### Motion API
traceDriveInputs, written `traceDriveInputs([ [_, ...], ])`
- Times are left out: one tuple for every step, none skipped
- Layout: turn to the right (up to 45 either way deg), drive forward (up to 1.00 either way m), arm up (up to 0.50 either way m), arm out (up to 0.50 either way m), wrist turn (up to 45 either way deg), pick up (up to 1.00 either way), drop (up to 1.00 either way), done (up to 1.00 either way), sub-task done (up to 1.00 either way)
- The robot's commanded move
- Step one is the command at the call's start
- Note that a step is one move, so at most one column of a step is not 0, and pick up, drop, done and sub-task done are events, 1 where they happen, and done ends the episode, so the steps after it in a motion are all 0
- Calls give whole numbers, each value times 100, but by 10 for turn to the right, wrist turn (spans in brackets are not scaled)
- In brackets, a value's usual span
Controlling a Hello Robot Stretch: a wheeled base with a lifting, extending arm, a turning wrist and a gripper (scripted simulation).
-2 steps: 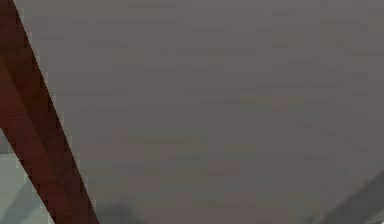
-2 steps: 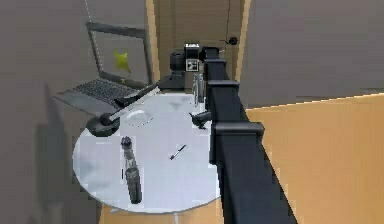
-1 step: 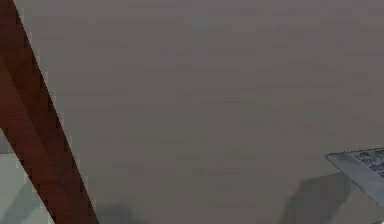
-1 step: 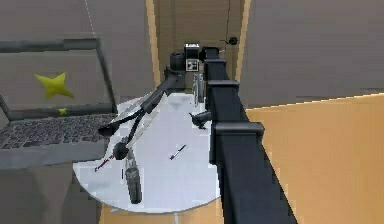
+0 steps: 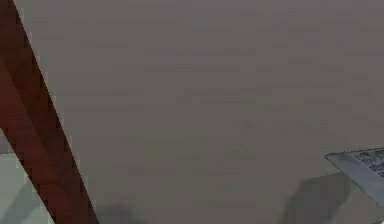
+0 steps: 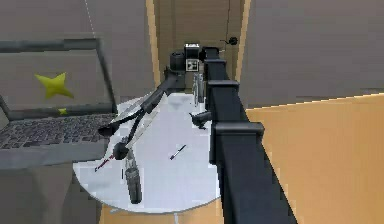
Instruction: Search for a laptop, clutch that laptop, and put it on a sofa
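Over the white round counter, the dark arm rises from the arm side view's bottom edge. Its pincer is turned leftward, with thin fingers slanting down toward the laptop. The pincer holds the laptop. The laptop hangs in the air off the counter's left side, at the fingertips. It is grey, its lid is raised, and a yellow star shows on its screen.
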Motion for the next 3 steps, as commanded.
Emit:
traceDriveInputs([
  [0, 0, 0, 0, -450, 0, 0, 0, 0],
  [0, 0, 0, 0, -60, 0, 0, 0, 0],
  [0, 0, -50, 0, 0, 0, 0, 0, 0],
])
